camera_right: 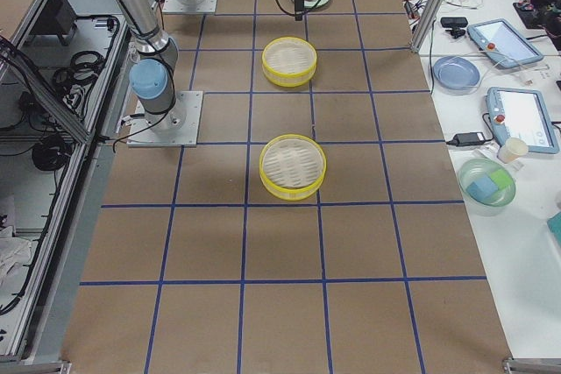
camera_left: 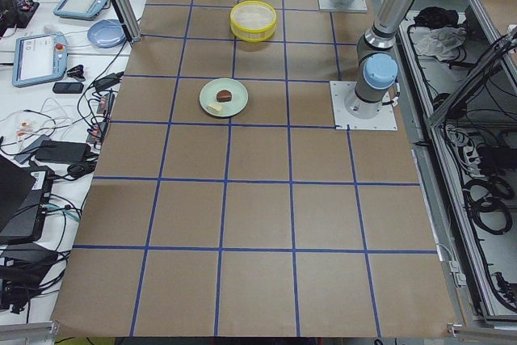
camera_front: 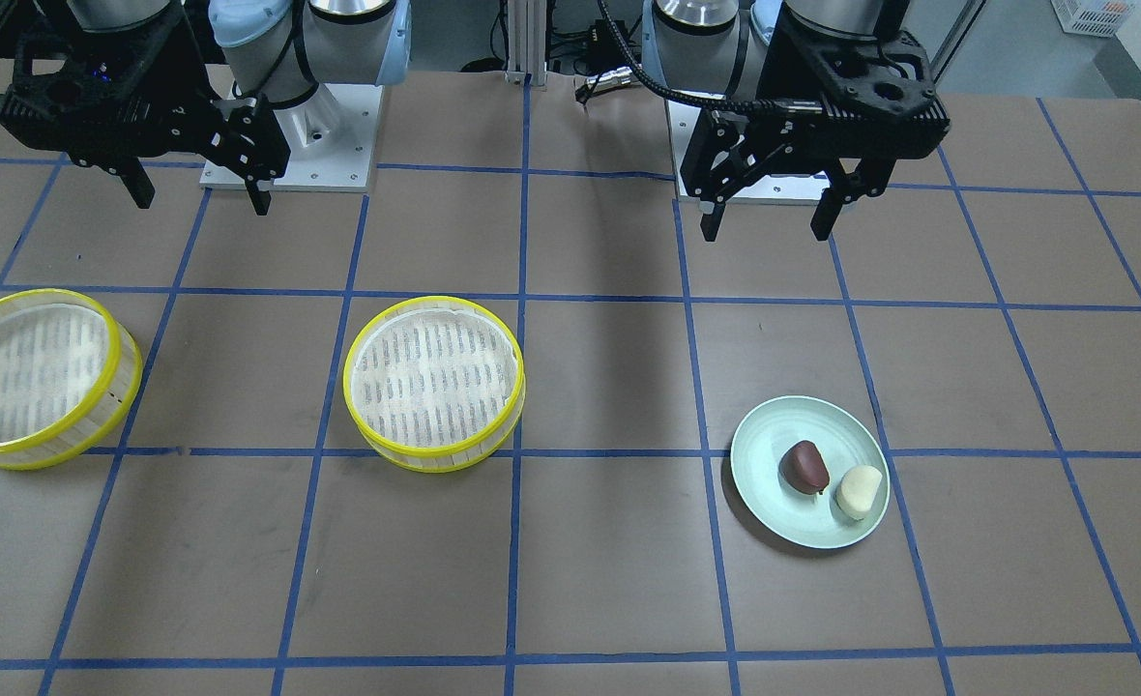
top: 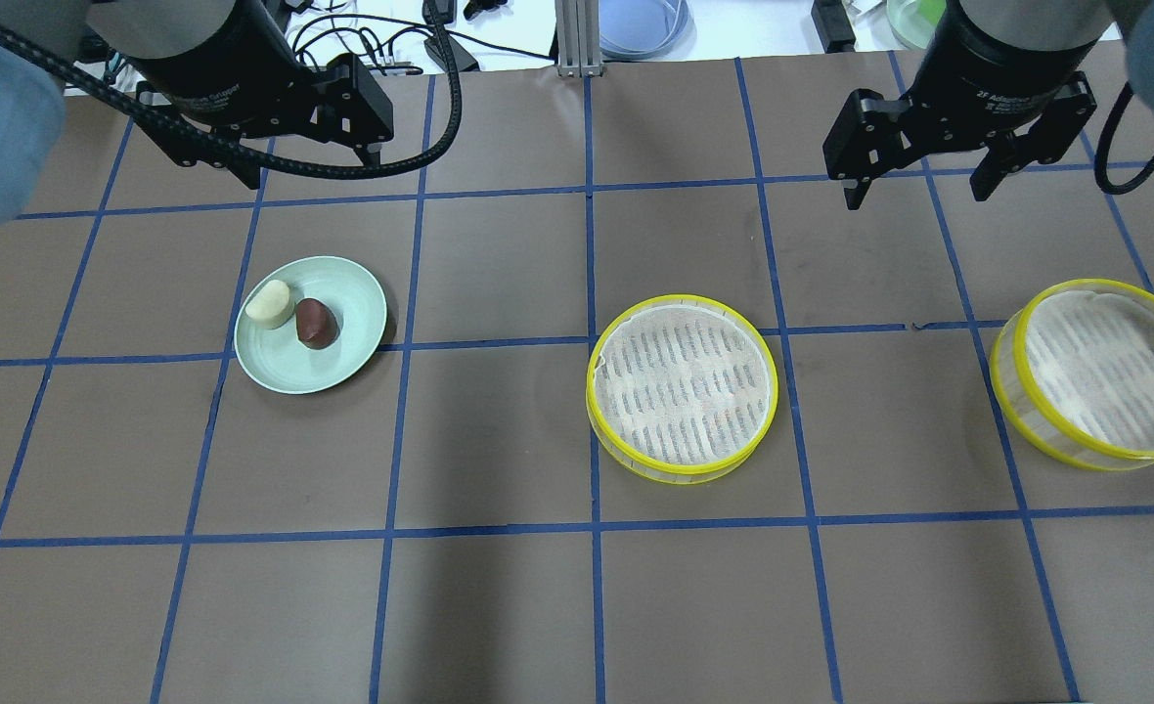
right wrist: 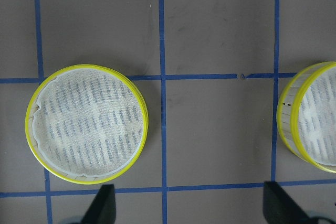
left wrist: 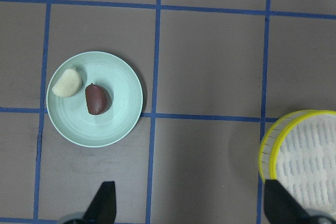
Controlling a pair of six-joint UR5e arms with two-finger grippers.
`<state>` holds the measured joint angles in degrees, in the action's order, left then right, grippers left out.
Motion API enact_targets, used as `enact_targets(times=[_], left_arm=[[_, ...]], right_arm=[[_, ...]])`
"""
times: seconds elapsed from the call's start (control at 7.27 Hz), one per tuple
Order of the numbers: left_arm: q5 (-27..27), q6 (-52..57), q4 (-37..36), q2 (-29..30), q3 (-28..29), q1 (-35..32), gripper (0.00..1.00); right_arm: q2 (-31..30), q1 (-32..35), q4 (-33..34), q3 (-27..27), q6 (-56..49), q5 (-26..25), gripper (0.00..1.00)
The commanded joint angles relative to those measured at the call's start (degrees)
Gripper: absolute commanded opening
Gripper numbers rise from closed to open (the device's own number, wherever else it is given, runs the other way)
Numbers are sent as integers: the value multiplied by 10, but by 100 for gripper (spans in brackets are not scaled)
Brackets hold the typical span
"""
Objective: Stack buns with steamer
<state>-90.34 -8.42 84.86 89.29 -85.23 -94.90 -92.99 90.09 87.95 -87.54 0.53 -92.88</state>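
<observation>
Overhead exterior view: both steamer trays bare, buns not yet moved. Left gripper hangs high over the table, jaws spread wide, nothing in them. Right gripper is likewise open-jawed and empty, over the stretch between the trays.

Brown bun and cream bun lie just beside each other on the pale green plate, well below the left gripper. Left wrist view puts the plate left of the fingertips' midline.

Judgement: first pick, and it needs a sideways shift before descent. Take the brown bun first, since it faces the centre steamer tray. Straddle its narrow width, avoid nudging the cream bun, close softly. Second steamer tray sits well apart, toward the robot's right.
</observation>
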Motion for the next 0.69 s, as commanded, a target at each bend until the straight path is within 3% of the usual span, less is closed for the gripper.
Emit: enact_targets(times=[0.0,0.55], left_arm=[[0,2,-2,2,-9,2,98],[0,4,-1,4,-9,2,100]], right_arm=[[1,0,-1,0,0,0,100],[3,-10,3,2,-24,-8,100]])
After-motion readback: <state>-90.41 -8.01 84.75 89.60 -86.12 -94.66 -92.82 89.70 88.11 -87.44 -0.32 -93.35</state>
